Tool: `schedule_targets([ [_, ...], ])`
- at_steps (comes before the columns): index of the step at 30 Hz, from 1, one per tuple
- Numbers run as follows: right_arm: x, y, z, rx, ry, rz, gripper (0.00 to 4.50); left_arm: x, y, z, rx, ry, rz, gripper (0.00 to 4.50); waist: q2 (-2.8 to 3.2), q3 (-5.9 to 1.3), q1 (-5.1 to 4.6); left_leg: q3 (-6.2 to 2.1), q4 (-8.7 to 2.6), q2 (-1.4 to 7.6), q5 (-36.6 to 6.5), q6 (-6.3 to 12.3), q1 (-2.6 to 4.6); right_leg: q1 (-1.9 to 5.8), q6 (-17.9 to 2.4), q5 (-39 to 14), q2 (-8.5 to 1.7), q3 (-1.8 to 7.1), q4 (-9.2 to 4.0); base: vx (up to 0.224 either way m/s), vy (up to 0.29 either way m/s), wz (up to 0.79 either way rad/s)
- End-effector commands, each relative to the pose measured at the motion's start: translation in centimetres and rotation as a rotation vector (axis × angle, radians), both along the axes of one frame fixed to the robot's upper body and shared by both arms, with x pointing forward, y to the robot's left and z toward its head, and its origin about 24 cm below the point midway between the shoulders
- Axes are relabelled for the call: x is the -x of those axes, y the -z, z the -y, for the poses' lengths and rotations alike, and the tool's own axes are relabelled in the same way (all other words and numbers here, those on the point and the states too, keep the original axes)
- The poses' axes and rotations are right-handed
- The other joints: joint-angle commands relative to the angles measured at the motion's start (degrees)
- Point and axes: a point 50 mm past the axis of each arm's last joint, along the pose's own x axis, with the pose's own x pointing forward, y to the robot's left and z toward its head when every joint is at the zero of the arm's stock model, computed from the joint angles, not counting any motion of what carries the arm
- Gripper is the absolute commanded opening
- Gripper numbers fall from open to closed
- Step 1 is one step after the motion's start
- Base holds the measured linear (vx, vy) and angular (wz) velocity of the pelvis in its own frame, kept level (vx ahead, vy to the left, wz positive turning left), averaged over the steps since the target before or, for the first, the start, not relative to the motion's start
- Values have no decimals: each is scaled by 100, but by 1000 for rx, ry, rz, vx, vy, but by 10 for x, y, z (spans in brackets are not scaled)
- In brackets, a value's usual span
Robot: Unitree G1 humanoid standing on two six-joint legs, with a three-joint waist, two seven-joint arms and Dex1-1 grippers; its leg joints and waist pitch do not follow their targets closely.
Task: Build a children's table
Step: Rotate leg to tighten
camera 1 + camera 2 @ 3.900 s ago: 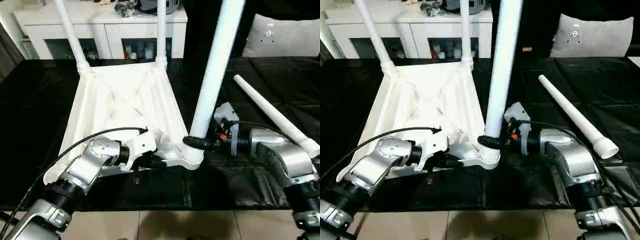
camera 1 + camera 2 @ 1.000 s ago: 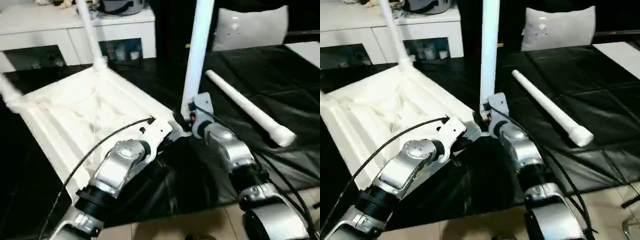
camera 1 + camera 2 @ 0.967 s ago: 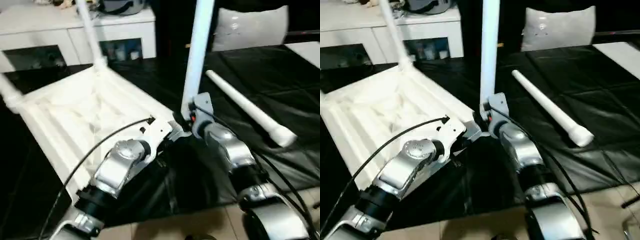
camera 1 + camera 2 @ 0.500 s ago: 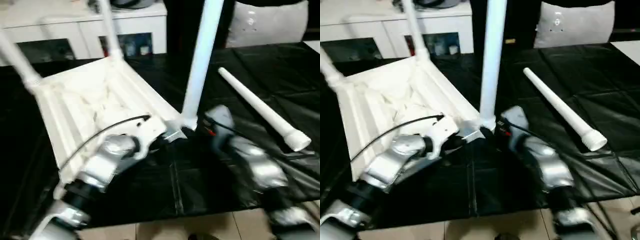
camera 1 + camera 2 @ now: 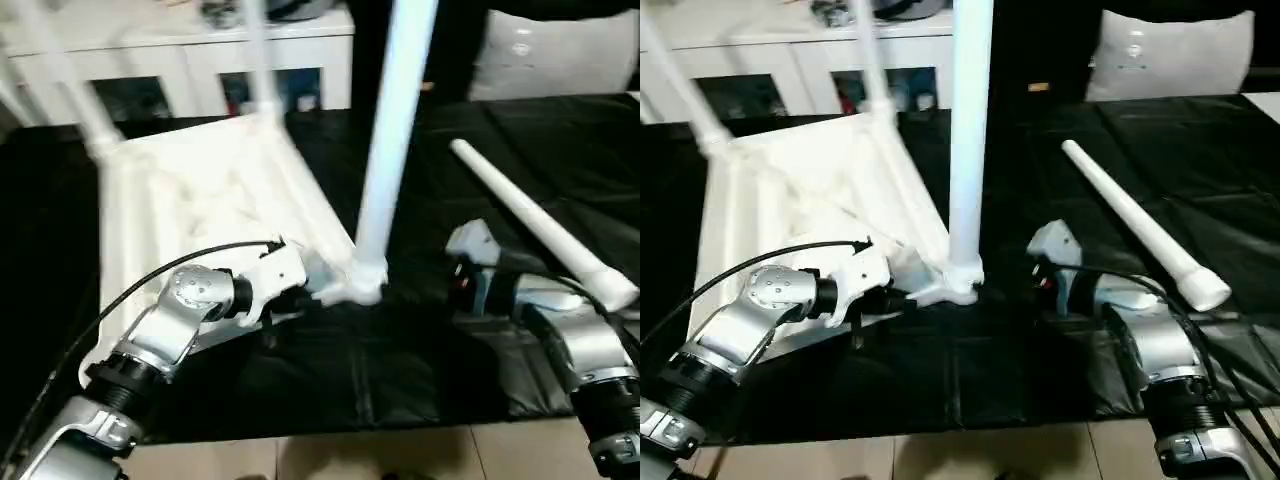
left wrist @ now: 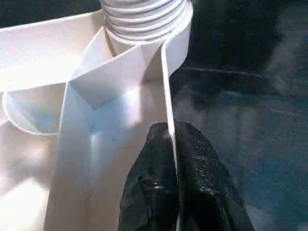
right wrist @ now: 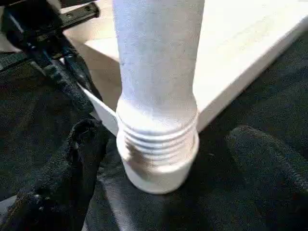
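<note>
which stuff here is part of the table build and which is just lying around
Part of the job:
- upturned table top
- upright leg in the near corner socket
- two far legs already fitted
- loose leg lying on the black cover
- left hand, pinching the top's edge
- right hand, open just short of the leg's base

Just lying about:
- white cabinet
- grey cushion

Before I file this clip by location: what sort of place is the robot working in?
Probably a home living room: a white cabinet with glass doors along the back, a grey cushion behind, and a black sheet laid under the children's table.
</note>
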Motion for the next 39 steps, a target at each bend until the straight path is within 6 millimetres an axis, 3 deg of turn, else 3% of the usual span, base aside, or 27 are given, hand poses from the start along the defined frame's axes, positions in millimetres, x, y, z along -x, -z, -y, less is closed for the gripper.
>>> schedule_targets([
  [1, -4, -7, -3, 10, -31, 30, 445, 10, 8, 9, -51, 120, -41, 0, -76, -414, -19, 86, -350, 172, 499, 1102, -75, 430, -1436, -453, -243, 355, -245, 0, 0, 0],
  [5, -5, -5, -8, 33, -83, 33, 445, 13, 6, 11, -55, 178, -46, 0, -92, -413, -1, 99, -353, 167, 307, 999, -78, 435, -1377, -677, -252, 361, -260, 0, 0, 0],
  [11, -4, -1, -15, 39, -148, 7, 385, 16, 6, 15, -62, 232, -50, 0, -86, -413, 81, 105, -353, 173, 276, 905, -77, 432, -1319, -763, -253, 372, -255, 0, 0, 0],
  [22, -6, 2, -19, 44, -184, -14, 287, 19, 7, 16, -73, 261, -59, 0, -98, -427, 77, 104, -338, 159, 277, 864, -88, 442, -1313, -717, -243, 369, -243, 0, 0, 0],
  [29, 0, 8, -21, -7, -199, -100, 275, 22, 7, 16, -41, 247, -93, 0, -92, -426, 85, 101, -339, 166, 222, 855, -91, 446, -1293, -806, -243, 366, -244, 0, 0, 0],
  [34, 1, 28, -35, -7, -42, -177, 272, 25, 6, 24, 38, 115, -142, 0, -72, -412, 48, 104, -354, 174, 204, 755, -91, 433, -1295, -812, -241, 371, -249, 0, 0, 0],
  [37, -3, 32, -45, -52, 57, -192, 272, 22, 6, 29, 67, 26, -132, 0, -97, -344, -33, 122, -436, 143, -513, 493, -90, 454, -1068, -1655, -230, 349, -374, 0, 0, 0],
  [39, -11, 36, -56, -85, 191, -205, 272, 17, 3, 38, 110, -83, -126, 0, -85, -256, -176, 113, -481, 100, -1341, 188, -20, 415, -615, -2941, -231, 288, -540, -27, 0, -2],
])
